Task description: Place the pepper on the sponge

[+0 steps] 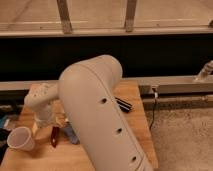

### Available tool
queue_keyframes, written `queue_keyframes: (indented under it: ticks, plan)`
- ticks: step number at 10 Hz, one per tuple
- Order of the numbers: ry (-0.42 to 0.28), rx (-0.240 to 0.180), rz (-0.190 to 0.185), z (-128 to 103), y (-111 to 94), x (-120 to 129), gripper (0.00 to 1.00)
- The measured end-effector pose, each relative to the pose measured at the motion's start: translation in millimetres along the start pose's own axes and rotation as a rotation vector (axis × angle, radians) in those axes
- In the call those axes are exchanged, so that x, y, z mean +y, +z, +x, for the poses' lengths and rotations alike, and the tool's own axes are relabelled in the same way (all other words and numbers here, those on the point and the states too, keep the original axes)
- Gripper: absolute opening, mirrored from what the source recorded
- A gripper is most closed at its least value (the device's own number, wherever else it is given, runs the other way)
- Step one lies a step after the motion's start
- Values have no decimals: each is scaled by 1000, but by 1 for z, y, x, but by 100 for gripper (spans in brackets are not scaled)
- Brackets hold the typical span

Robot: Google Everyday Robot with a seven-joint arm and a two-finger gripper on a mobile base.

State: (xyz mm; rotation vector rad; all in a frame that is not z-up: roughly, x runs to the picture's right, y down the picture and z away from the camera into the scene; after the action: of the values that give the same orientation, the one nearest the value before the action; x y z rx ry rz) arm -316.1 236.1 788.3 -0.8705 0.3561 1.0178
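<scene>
Smooth cream casing over pale wood

The arm has a smooth, matt, cream casing that looks like plastic. So does the end effector, low at the left over the surface, which is light wood with a soft sheen. Just beside it the pepper is glossy red. The sponge is dull blue-grey, the cup matt white, and the floor rough and speckled.

A wooden table stands before a long black wall panel under windows with grey mullions. Speckled grey carpet covers the floor.
</scene>
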Motion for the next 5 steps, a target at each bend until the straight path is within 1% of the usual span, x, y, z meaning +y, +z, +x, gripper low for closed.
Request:
queue_keyframes:
  ticks: [1, 2, 3, 4, 5]
  plan:
    - [9, 7, -1, -3, 7, -3, 78]
    - [27, 17, 0, -6, 13, -11, 78]
    - [35, 23, 2, -6, 16, -16, 77]
    - [41, 25, 9, -6, 17, -22, 70]
    - [36, 22, 40, -3, 17, -25, 58]
